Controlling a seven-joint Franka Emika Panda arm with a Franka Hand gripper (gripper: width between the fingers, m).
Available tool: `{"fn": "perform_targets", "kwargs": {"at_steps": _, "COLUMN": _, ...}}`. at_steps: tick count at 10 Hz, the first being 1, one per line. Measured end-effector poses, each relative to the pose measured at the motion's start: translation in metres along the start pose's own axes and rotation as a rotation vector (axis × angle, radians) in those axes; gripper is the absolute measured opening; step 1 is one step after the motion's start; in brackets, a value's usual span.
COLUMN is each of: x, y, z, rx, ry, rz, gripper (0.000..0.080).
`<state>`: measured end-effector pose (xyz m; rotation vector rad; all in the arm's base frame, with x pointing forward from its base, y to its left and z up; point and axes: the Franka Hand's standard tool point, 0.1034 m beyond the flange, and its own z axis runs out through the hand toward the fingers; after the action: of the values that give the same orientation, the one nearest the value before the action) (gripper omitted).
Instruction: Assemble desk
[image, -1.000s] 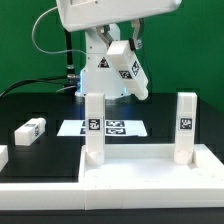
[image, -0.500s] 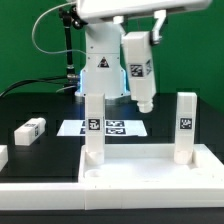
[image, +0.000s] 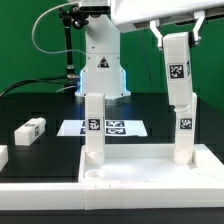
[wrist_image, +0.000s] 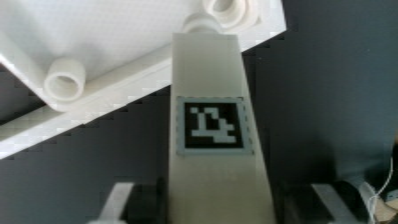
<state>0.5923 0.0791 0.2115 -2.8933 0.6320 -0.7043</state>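
A green wall (image: 20, 40) hangs behind the gripper (image: 177, 35). Below the gripper lies a black table (image: 40, 105), smooth and a bit shiny. The light is soft and even.

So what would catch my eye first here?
The gripper holding a white square plastic leg with a black-and-white tag upright, high at the exterior view's right. Just beneath it a second tagged leg stands on the wide white tabletop panel; a third leg stands toward that view's left.
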Motion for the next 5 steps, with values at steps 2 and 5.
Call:
{"fn": "perform_targets", "kwargs": {"at_steps": 2, "x": -0.007, "y": -0.004, "z": 0.007, "rx": -0.004, "ry": 0.002, "rz": -0.121, "gripper": 0.0287}}
{"fn": "perform_targets", "kwargs": {"at_steps": 5, "x": 0.0, "y": -0.018, "z": 0.031, "rx": 0.017, "ry": 0.046, "rz": -0.339, "gripper": 0.0287}}
